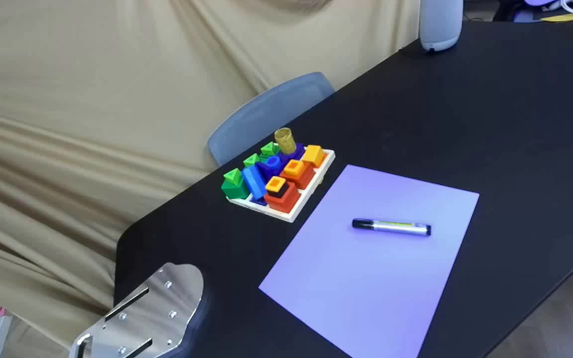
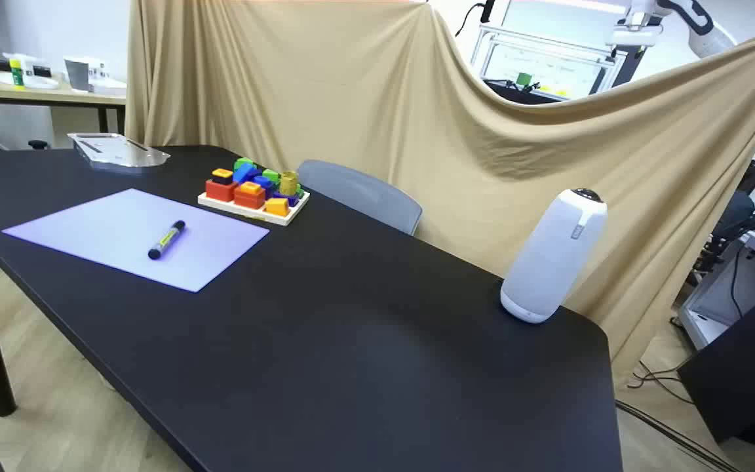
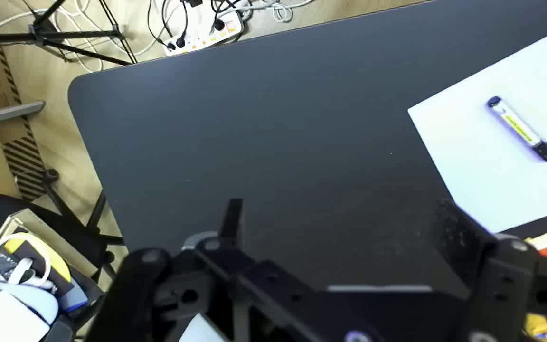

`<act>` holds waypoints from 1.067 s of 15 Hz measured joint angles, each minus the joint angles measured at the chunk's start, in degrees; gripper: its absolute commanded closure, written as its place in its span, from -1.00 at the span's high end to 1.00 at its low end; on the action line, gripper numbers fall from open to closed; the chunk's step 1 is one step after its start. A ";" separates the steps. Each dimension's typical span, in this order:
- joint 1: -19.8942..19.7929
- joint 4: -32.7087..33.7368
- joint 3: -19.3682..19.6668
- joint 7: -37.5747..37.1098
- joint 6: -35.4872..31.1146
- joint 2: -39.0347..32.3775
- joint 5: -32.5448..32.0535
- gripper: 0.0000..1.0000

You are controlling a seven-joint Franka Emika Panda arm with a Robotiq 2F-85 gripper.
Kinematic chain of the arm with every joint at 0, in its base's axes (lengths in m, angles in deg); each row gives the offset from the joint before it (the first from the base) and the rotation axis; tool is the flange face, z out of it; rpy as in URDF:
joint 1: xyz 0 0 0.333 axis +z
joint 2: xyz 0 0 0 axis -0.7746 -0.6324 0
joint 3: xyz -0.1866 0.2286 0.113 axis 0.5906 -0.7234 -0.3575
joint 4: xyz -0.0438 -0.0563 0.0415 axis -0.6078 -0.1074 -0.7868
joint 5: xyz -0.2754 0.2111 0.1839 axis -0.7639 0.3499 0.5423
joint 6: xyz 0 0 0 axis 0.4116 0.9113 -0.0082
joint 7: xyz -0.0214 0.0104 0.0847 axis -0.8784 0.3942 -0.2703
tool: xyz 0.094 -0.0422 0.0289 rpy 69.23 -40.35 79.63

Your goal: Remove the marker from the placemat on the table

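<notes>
The marker (image 1: 394, 227) lies on the placemat (image 1: 356, 283), near its middle and clear of all four edges, its longer black cap toward the long edge beside the white tray (image 1: 308, 190); it is a slim, smooth rod with a silvery barrel and a yellow label. In the wrist view the gripper (image 3: 340, 209) has its two matte black fingers wide apart, with plain table (image 3: 302, 118) showing between them. The placemat is a flat lavender rectangle (in that view washed out almost to white). The tray, just beside that long edge and apart from it, carries smooth, hard-edged toy blocks (image 1: 284, 200).

The table is matte black with rounded corners. By one end edge lies a polished, slotted metal plate (image 1: 147, 311); toward the opposite end, close to the long edge by the curtain (image 1: 92, 74), stands a pale grey tapered device (image 2: 551, 255). Past that edge show a curved grey chair back (image 1: 269, 117) and the curtain itself, beige cloth in loose folds. A white power strip (image 3: 207, 38) lies on the wood-toned floor (image 2: 56, 393) past the other long edge.

Marker, placemat and tray number one each; the blocks include three yellow-orange pieces (image 1: 312, 153), three green triangular pieces (image 1: 233, 175) and one hollow gold cylinder (image 1: 285, 142).
</notes>
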 measured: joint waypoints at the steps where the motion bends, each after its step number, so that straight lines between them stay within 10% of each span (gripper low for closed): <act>1: 0.00 0.00 0.00 0.00 -0.10 -0.04 0.00 1.00; 16: 2.28 -1.00 1.11 3.24 -5.87 -1.09 1.01 1.00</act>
